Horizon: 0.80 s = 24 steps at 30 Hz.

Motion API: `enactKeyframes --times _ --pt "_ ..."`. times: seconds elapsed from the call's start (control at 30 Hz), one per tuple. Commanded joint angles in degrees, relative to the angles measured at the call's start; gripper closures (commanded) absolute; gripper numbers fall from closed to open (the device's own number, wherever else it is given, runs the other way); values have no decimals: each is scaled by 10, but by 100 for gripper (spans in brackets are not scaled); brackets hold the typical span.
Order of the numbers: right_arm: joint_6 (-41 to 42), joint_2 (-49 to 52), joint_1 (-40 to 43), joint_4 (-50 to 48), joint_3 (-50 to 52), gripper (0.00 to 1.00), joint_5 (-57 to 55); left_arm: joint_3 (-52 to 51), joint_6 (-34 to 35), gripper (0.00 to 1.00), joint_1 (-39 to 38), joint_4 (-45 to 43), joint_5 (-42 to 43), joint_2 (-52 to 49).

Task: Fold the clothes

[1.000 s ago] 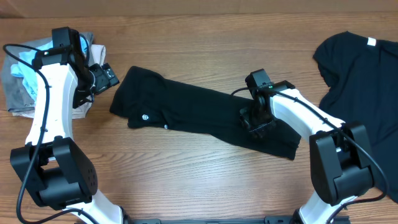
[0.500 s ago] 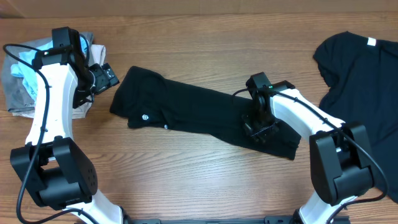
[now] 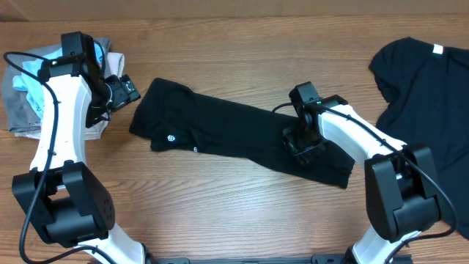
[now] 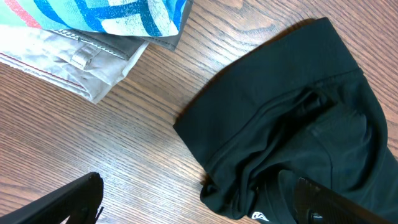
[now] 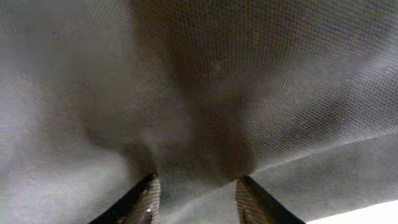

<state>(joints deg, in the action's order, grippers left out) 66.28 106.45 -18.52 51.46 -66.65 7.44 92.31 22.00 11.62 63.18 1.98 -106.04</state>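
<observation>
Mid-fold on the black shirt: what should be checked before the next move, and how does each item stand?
1. Left gripper open: ok.
2. Left gripper holding the folded black shirt at its left end: not ok, it holds nothing.
3. Right gripper down on the shirt's right end: ok.
4. Right gripper firmly pinching fabric: not ok, it is part open.
5. Clothes pile apart from the shirt: ok.
</observation>
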Motion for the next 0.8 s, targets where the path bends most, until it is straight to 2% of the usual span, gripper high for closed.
enactKeyframes --times 0.0,0.07,0.2,0.33,0.77 --pt "15 -16 0 -4 -10 51 -15 7 -1 0 -3 0 6 4" --pt "15 -16 -1 -7 -9 53 -14 7 -1 0 -3 0 6 4" --pt "15 -16 -1 -2 -9 86 -14 7 -1 0 -3 0 6 4" --pt "15 -16 -1 10 -9 96 -14 7 -1 0 -3 0 6 4" --pt "15 -16 -5 33 -9 96 37 7 -1 0 -3 0 6 4"
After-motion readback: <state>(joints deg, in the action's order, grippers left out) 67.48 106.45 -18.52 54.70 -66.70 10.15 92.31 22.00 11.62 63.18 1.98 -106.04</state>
